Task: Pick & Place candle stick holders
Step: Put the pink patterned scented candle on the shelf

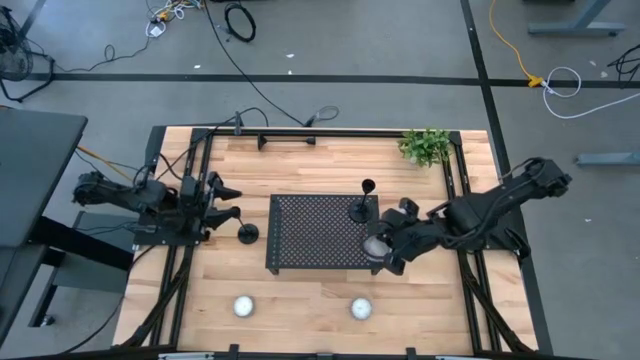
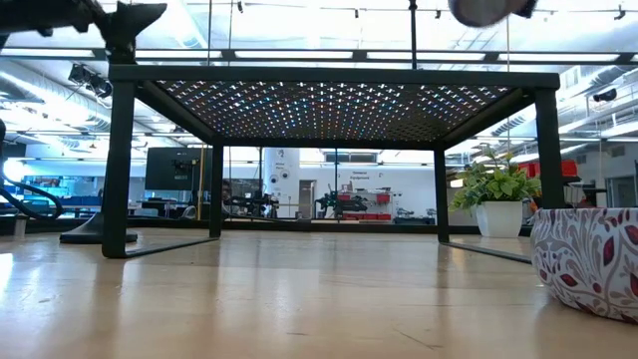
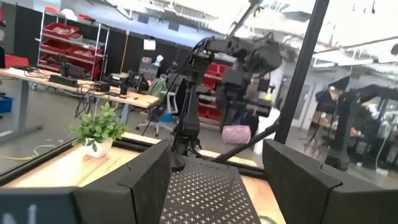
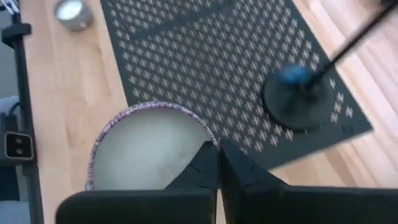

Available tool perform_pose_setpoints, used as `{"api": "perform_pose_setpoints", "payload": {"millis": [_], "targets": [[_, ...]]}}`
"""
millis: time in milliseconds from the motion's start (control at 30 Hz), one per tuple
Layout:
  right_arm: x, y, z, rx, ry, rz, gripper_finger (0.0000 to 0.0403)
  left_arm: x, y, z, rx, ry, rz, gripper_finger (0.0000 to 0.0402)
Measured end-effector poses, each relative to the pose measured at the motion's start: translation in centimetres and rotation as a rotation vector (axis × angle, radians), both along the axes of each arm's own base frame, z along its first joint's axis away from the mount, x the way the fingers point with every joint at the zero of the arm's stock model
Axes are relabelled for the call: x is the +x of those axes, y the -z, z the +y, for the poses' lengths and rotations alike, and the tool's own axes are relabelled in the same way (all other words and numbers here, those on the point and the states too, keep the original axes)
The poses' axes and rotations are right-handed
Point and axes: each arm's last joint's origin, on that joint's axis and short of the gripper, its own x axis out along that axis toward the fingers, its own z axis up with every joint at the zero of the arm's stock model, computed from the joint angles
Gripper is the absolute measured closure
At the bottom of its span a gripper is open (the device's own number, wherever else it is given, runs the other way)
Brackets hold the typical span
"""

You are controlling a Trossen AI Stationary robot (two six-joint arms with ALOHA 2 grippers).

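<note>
The right gripper (image 1: 383,250) hangs over the near right corner of the tray (image 1: 300,250). Its fingers (image 4: 239,171) are pinched narrow on the rim of a patterned cup (image 4: 146,149), one inside the rim and one outside. The cup hangs below the fingertips, above the tray's perforated top. In the low view its round underside shows above the tray's right end.

Just ahead of this gripper, past the cup, one holder (image 1: 360,207) stands upright on the tray. Its round base (image 4: 297,102) sits flat on the perforations and its thin stem rises away toward the far edge. It is near the gripper but not touching it. A tealight (image 4: 71,12) lies on the wood off to the gripper's side, beyond the tray's edge. A second tealight (image 1: 242,305) lies farther along the near side of the table.

The left gripper (image 1: 232,201) waits off the tray's left end with its fingers (image 3: 149,180) partly open and nothing between them, pointing across at the tray. A second holder (image 1: 247,234) stands on the table just beside and slightly below this gripper, close to the tray's left legs. Its base (image 2: 85,236) rests on the wood. It does not touch the tray's leg.

A plant (image 1: 427,145) sits at the far right corner, well apart from both grippers.
</note>
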Motion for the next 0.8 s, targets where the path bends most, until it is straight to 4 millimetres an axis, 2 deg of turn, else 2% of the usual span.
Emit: {"api": "perform_pose_setpoints", "payload": {"millis": [233,500,800], "targets": [[2.8,-1.7,0.0,-0.041,-0.039,-0.029,0.0403,3.1,-1.6,-1.0,0.041,0.021,0.133,0.0149],[6.1,-3.4,0.2,-0.104,-0.107,-0.060,0.0403,6.4,-4.0,-2.1,0.073,0.072,0.198,0.0149],[7.6,-4.7,0.0,-0.130,-0.126,-0.093,0.0403,8.0,-5.7,-2.7,0.088,0.113,0.197,0.0149]]}}
